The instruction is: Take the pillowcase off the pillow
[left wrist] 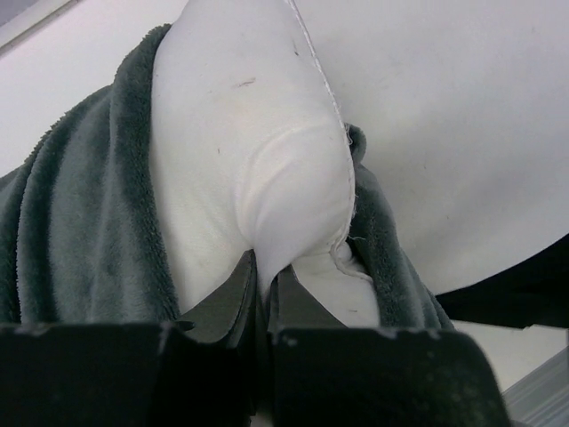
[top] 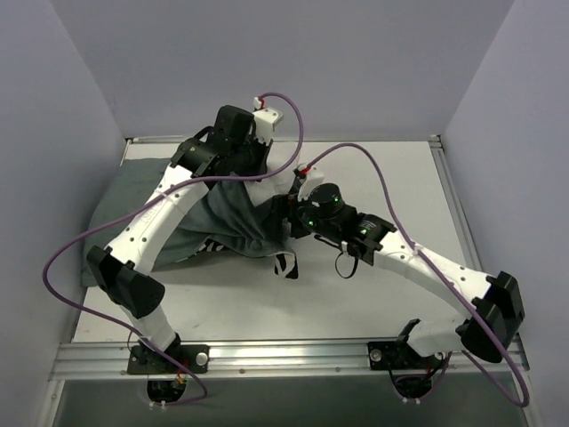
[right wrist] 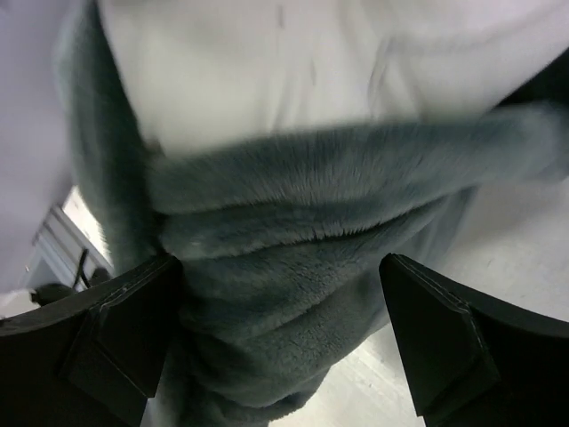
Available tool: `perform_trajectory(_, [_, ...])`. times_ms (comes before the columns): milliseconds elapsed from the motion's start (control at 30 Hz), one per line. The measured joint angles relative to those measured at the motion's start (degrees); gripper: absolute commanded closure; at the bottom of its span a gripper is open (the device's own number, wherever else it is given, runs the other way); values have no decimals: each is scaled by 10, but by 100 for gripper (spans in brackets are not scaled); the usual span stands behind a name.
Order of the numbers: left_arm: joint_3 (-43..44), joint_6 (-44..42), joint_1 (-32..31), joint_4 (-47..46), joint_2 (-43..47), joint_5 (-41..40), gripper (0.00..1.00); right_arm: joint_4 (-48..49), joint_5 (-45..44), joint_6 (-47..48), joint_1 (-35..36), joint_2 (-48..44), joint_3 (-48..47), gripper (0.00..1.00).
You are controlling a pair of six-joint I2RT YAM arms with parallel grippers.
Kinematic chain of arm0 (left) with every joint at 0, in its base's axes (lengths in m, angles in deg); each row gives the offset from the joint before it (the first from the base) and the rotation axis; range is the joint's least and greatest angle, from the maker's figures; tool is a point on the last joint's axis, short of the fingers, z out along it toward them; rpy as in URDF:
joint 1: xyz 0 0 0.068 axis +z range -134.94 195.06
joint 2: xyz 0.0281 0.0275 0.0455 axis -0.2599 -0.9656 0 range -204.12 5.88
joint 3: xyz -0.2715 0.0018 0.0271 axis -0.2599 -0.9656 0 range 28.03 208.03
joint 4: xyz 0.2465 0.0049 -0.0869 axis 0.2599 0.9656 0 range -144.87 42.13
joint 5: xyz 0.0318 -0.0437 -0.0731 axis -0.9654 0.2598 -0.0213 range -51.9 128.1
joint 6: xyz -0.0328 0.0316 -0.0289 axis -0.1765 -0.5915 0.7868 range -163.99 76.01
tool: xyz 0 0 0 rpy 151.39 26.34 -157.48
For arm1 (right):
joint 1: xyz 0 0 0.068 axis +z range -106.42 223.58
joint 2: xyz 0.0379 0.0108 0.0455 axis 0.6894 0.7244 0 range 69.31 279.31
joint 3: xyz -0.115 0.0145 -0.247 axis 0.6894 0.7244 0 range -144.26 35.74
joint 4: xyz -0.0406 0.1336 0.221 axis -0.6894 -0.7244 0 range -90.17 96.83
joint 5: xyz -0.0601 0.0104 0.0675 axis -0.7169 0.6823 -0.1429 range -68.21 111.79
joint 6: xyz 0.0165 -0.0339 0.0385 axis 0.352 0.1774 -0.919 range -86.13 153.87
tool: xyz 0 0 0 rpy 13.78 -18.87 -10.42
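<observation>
In the left wrist view my left gripper (left wrist: 265, 267) is shut on a pinched fold of the white pillow (left wrist: 258, 160). The grey-green reverse of the pillowcase (left wrist: 80, 240) is bunched down around that pillow on both sides. In the right wrist view my right gripper (right wrist: 277, 262) stands open, with thick folds of the pillowcase (right wrist: 293, 302) lying between its wide-apart fingers and the pillow (right wrist: 267, 71) showing above. From the top view, the pillowcase (top: 236, 218) hangs lifted under the left gripper (top: 253, 165). Zebra stripes peek out at its lower edge, and the right gripper (top: 292, 213) is against its right side.
More of the grey cloth (top: 124, 200) lies on the left part of the white table (top: 293, 307). Pale walls enclose the left, back and right. A metal rail (top: 284, 356) runs along the near edge by the arm bases.
</observation>
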Motion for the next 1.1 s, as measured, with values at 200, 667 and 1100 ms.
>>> perform_trajectory(200, [42, 0, 2, 11, -27, -22, 98, 30, 9, -29, 25, 9, 57, 80])
perform_trajectory(667, [308, 26, 70, 149, -149, 17, 98, 153, -8, -89, 19, -44, 166, 100])
perform_trajectory(1100, [335, 67, 127, 141, -129, 49, 98, 155, -12, -130, -12, -127, 255, 100])
